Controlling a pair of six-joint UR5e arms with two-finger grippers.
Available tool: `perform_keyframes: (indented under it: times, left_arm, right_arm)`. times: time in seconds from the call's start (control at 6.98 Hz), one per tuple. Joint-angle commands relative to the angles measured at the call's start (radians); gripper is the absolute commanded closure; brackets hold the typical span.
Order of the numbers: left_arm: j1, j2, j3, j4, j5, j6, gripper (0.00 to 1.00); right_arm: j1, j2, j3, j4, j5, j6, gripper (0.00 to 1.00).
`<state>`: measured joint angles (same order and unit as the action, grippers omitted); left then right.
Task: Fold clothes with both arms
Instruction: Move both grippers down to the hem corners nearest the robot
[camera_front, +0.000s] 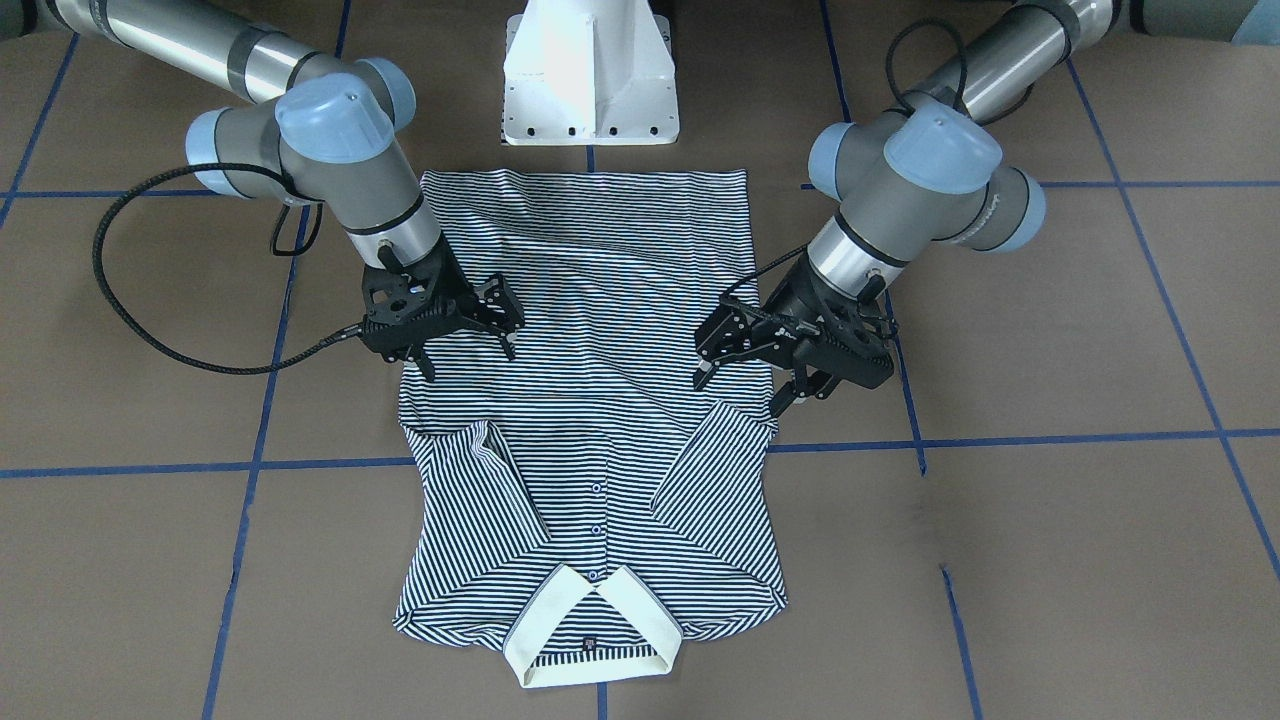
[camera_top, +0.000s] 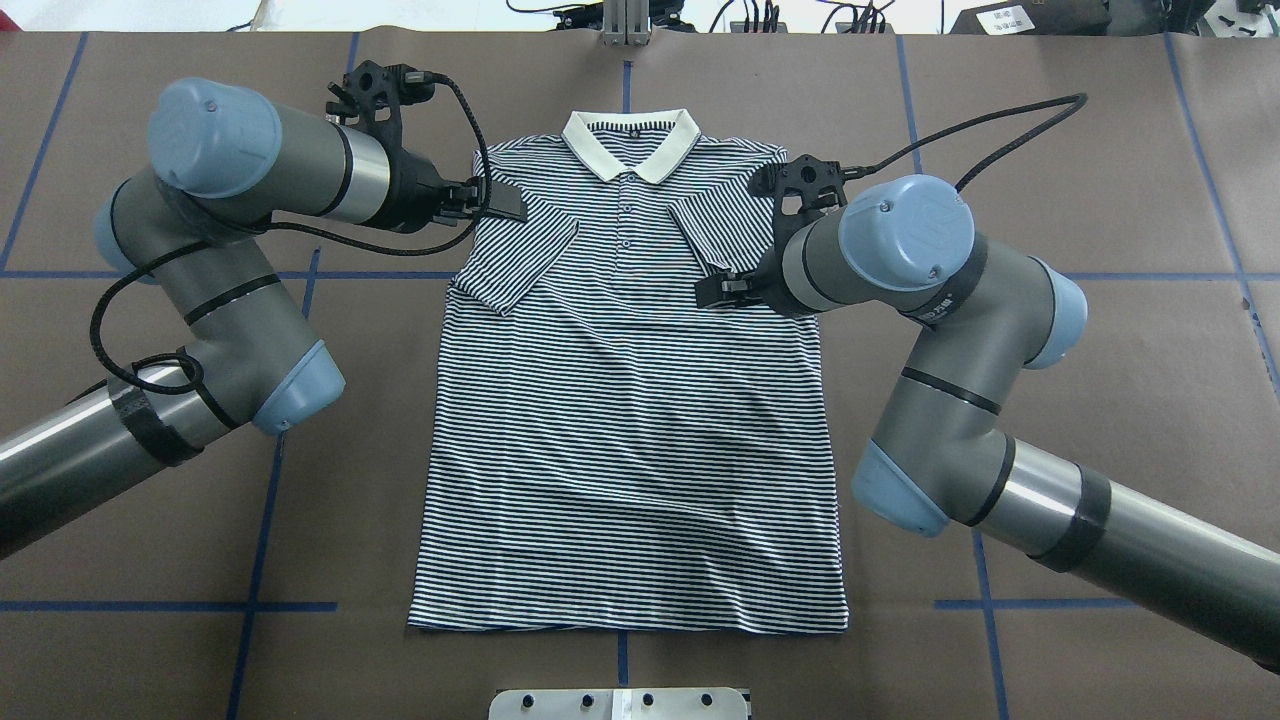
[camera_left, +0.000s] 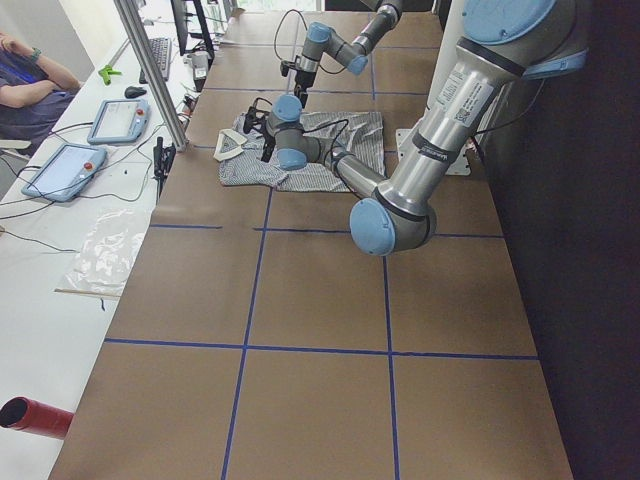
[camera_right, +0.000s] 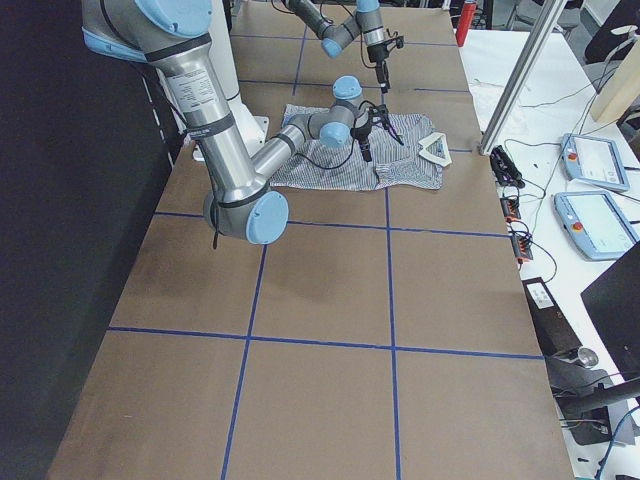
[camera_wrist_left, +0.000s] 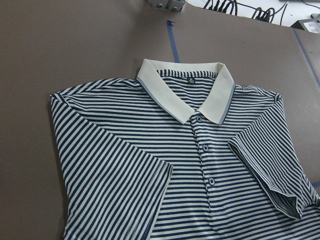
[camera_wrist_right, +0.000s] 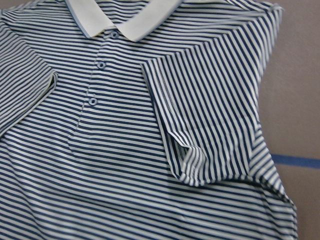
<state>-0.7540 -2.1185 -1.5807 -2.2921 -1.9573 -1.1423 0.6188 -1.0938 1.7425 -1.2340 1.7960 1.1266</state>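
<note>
The striped polo shirt (camera_front: 590, 330) (camera_top: 630, 450) lies flat and face up on the brown table. Its cream collar (camera_front: 545, 620) (camera_top: 590, 140) points away from the robot. Both short sleeves (camera_front: 500, 500) (camera_front: 715, 470) are folded inward onto the chest. My left gripper (camera_front: 740, 392) (camera_top: 500, 200) hovers open at the shirt's edge just behind its sleeve, holding nothing. My right gripper (camera_front: 470, 360) (camera_top: 712, 290) is open over the opposite edge, also empty. The wrist views show the shirt and parts of the table, no fingers.
The white pedestal base (camera_front: 590, 80) stands just behind the shirt's hem. Blue tape lines (camera_front: 1050, 438) grid the brown table. A side bench holds teach pendants (camera_left: 65, 170), with a seated person (camera_left: 30, 90) beside it and a metal post (camera_left: 150, 70) at the table's edge.
</note>
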Motion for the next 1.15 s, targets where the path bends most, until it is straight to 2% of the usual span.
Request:
perform_keyframes:
  times: [0.0, 0.14, 0.29, 0.43, 0.72, 0.86, 1.0]
  left_arm:
    - [0.088, 0.174, -0.245, 0.071, 0.027, -0.087, 0.0]
    - [0.16, 0.269, -0.346, 0.071, 0.076, -0.135, 0.0]
    - [0.236, 0.355, -0.431, 0.071, 0.134, -0.202, 0.0]
    - [0.315, 0.427, -0.473, 0.071, 0.188, -0.274, 0.02]
    - [0.497, 0.489, -0.473, 0.076, 0.337, -0.435, 0.29]
    - [0.577, 0.515, -0.461, 0.094, 0.413, -0.489, 0.33]
    - [0.617, 0.516, -0.458, 0.143, 0.44, -0.531, 0.34]
  right_arm:
    - [-0.075, -0.206, 0.258, -0.053, -0.035, 0.201, 0.0]
    - [-0.179, -0.287, 0.343, -0.052, -0.135, 0.352, 0.0]
    - [-0.282, -0.311, 0.383, -0.056, -0.238, 0.457, 0.0]
    - [-0.347, -0.343, 0.409, -0.056, -0.274, 0.539, 0.01]
    - [-0.459, -0.42, 0.442, -0.058, -0.412, 0.651, 0.05]
    - [-0.459, -0.431, 0.445, -0.058, -0.418, 0.651, 0.04]
    - [-0.459, -0.431, 0.445, -0.058, -0.418, 0.651, 0.04]
